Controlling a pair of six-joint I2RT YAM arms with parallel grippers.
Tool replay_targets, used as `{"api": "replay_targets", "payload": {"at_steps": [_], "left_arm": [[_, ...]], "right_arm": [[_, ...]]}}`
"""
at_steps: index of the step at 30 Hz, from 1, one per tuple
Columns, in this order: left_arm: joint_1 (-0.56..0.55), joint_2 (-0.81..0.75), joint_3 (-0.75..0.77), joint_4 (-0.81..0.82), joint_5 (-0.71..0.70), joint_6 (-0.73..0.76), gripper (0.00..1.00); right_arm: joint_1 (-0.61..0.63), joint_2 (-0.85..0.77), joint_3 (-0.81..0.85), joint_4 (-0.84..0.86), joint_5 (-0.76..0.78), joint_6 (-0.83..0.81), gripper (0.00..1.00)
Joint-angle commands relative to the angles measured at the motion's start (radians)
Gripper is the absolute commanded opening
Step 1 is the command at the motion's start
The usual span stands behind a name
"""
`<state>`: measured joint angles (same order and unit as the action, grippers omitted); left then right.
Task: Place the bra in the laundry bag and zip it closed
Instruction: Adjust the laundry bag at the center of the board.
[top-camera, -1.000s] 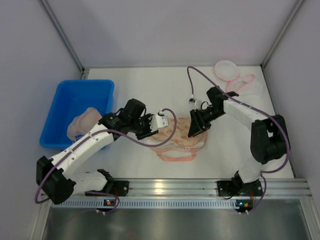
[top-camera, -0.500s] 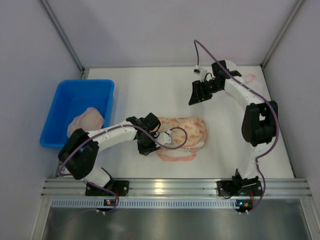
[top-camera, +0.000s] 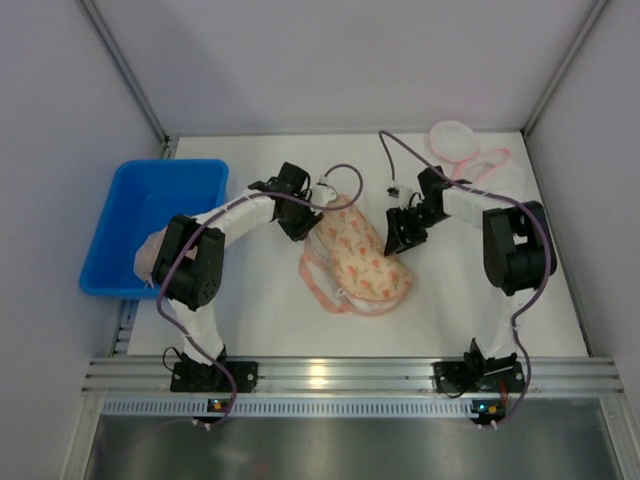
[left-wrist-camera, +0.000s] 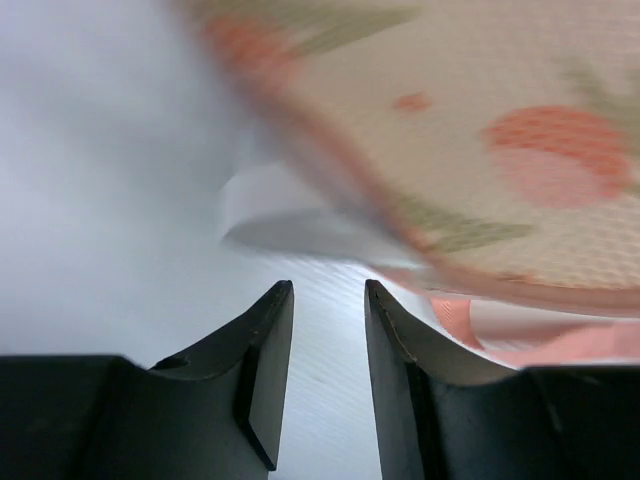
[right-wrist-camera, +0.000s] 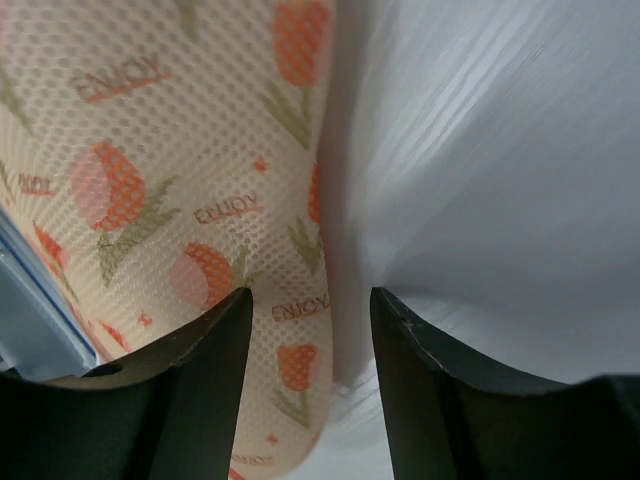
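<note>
The laundry bag (top-camera: 357, 260), cream mesh printed with orange tulips and edged in pink, lies bulged on the white table mid-scene. My left gripper (top-camera: 306, 220) sits at the bag's back-left edge, open; in the left wrist view (left-wrist-camera: 327, 290) only bare table shows between its fingers, with the bag (left-wrist-camera: 500, 130) just beyond to the right. My right gripper (top-camera: 396, 238) is open at the bag's right edge; in the right wrist view (right-wrist-camera: 309, 295) the bag's rim (right-wrist-camera: 170, 180) lies just past the fingertips. The beige bra (top-camera: 150, 256) rests in the blue bin, partly hidden by the left arm.
The blue bin (top-camera: 170, 168) stands at the left edge. A round pink-trimmed mesh pouch (top-camera: 455, 140) lies at the back right corner. Grey walls close in three sides, and a metal rail (top-camera: 330, 375) runs along the front.
The left gripper swung from the bag's front-left to its back-left edge. The right gripper came down to the bag's right edge. The bag has turned and bunched up.
</note>
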<state>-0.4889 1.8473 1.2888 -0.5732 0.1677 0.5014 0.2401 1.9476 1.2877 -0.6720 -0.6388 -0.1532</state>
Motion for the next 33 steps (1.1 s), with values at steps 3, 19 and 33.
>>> {"api": "replay_targets", "payload": {"at_steps": [3, 19, 33], "left_arm": [[0.124, 0.017, 0.15, 0.075, 0.061, -0.122, 0.43], [0.121, -0.295, -0.135, -0.028, 0.437, -0.497, 0.57], [0.096, -0.148, -0.121, -0.024, 0.463, -0.535, 0.54]], "right_arm": [[0.066, -0.208, -0.163, 0.043, -0.125, 0.056, 0.52], [0.237, -0.404, -0.292, 0.236, -0.203, 0.251, 0.61], [0.111, -0.409, -0.398, 0.324, -0.157, 0.331, 0.81]]}}
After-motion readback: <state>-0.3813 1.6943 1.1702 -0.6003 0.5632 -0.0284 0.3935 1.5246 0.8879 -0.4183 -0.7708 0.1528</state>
